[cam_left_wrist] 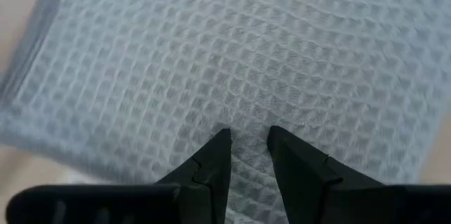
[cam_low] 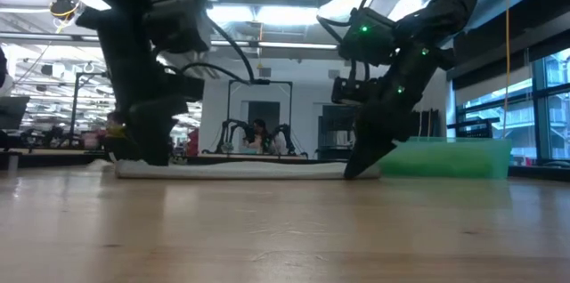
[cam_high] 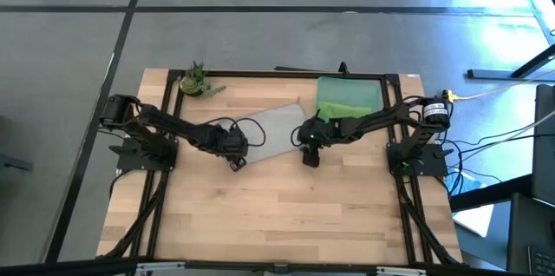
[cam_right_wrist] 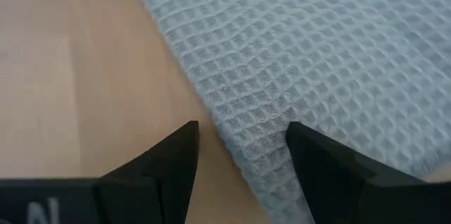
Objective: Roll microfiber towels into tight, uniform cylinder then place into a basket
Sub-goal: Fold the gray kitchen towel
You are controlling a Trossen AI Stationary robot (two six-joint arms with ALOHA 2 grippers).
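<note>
The grey towel [cam_high: 276,127] is seen lying flat on the wooden table [cam_high: 286,215], near the middle of the high view and a little toward the top. Its waffle squares are shown up close in both wrist views.

The left gripper [cam_high: 236,160] is placed at the towel's lower left edge in the high view. In the left wrist view, its two dark fingers [cam_left_wrist: 211,164] are held close together, with only a thin gap, and a small fold of grey cloth is pinched between the tips.

The right gripper [cam_high: 310,156] is placed at the towel's lower right edge in the high view. In the right wrist view, its fingers [cam_right_wrist: 176,157] are spread apart, one over bare wood and one over the cloth, with the towel's edge between them. Nothing is squeezed by them.

The green towel [cam_high: 345,107] is seen in the basket [cam_high: 349,83], in the upper right part of the table. A small plant [cam_high: 196,80] is seen at the upper left corner.
</note>
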